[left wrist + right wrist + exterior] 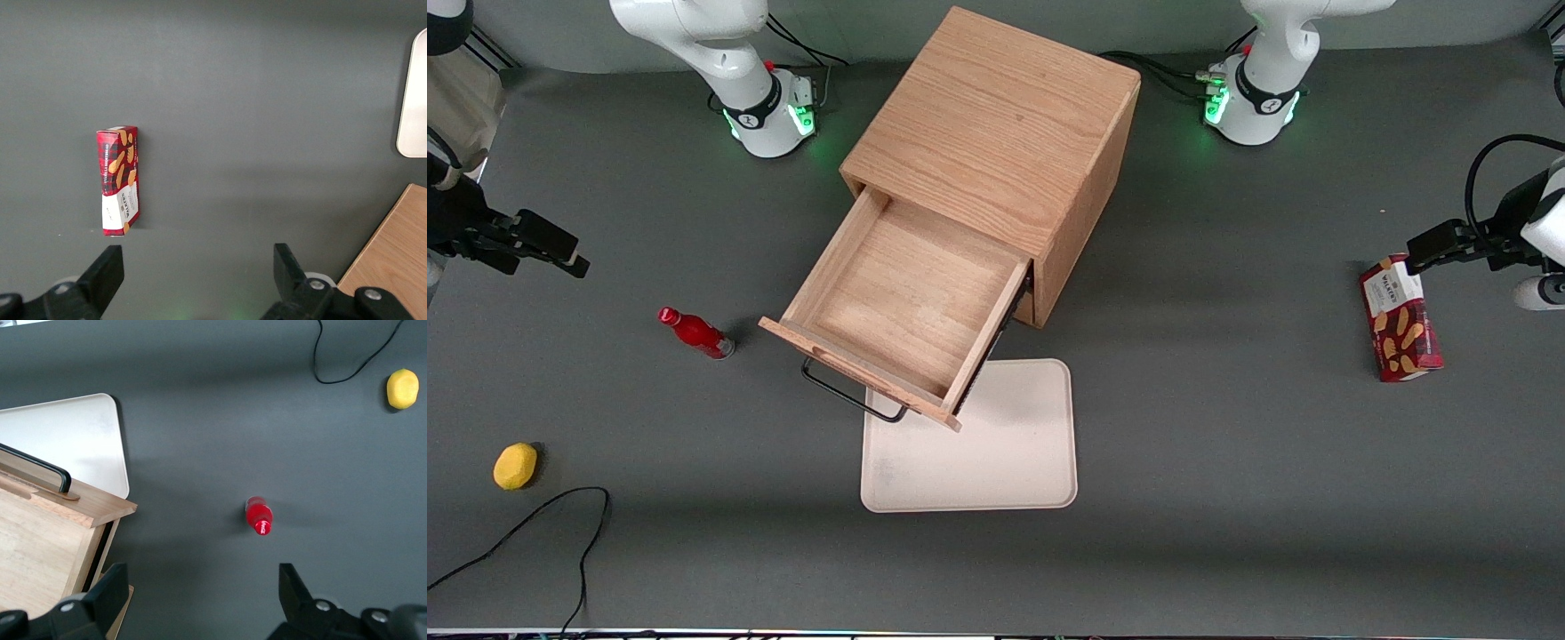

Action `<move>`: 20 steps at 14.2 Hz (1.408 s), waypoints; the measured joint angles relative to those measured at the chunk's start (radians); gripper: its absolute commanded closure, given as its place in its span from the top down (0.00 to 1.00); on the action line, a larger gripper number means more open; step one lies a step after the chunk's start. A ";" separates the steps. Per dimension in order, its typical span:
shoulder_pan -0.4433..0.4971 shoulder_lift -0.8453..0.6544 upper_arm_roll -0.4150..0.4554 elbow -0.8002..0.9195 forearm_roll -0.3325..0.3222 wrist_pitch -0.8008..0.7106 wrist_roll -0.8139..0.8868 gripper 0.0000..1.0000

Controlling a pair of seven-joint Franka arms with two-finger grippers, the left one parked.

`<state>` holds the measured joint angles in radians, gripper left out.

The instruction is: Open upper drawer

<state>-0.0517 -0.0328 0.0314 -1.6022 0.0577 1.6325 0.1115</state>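
The light oak cabinet (996, 133) stands mid-table. Its upper drawer (898, 307) is pulled far out, showing an empty shallow wooden tray, with the thin black bar handle (854, 396) on its oak front. The drawer (40, 540) and its handle (37, 472) also show in the right wrist view. The lower drawer is hidden beneath it. My right gripper (560, 253) is well away from the drawer toward the working arm's end of the table, above the grey tabletop. In the right wrist view the gripper (200, 593) is open and empty.
A white tray (996, 444) lies on the table in front of the cabinet, partly under the open drawer. A red bottle (694, 332) lies between gripper and drawer. A yellow lemon (515, 466) and black cable (560, 516) lie nearer the camera. A red biscuit box (1400, 318) lies toward the parked arm's end.
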 measured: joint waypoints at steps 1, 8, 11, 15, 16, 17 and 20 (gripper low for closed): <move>-0.009 0.000 0.006 0.000 0.000 0.000 0.000 1.00; -0.019 0.005 -0.005 0.001 0.000 0.003 0.000 1.00; 0.001 0.015 -0.045 0.005 0.000 0.012 0.000 1.00; 0.007 0.018 -0.055 0.006 0.000 0.014 0.000 1.00; 0.007 0.018 -0.055 0.006 0.000 0.014 -0.003 1.00; 0.007 0.018 -0.055 0.006 0.000 0.014 -0.011 1.00; 0.007 0.019 -0.055 0.006 0.000 0.014 -0.025 1.00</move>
<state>-0.0446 -0.0138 -0.0238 -1.5964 0.0578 1.6464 0.0863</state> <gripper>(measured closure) 0.000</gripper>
